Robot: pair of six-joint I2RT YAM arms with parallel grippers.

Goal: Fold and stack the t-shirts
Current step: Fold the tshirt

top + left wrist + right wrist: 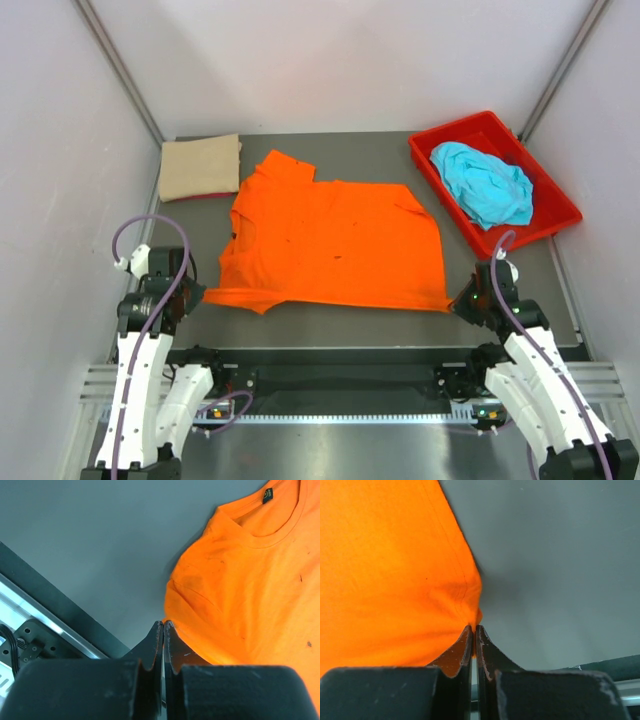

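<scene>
The orange t-shirt (330, 245) lies spread flat in the middle of the table, collar to the left. My left gripper (197, 293) is shut at its near-left corner, and in the left wrist view the tips (163, 623) meet right at the orange cloth's (250, 580) edge. My right gripper (458, 300) is shut on the near-right corner; orange cloth (385, 570) is pinched between its tips (473, 626). A tan t-shirt (200, 167) lies folded at the back left. A turquoise t-shirt (485, 182) is crumpled in the red bin (540, 168).
The red bin stands at the back right, angled to the table. White walls close in the left, right and back sides. A dark rail (330, 380) runs along the near edge between the arm bases.
</scene>
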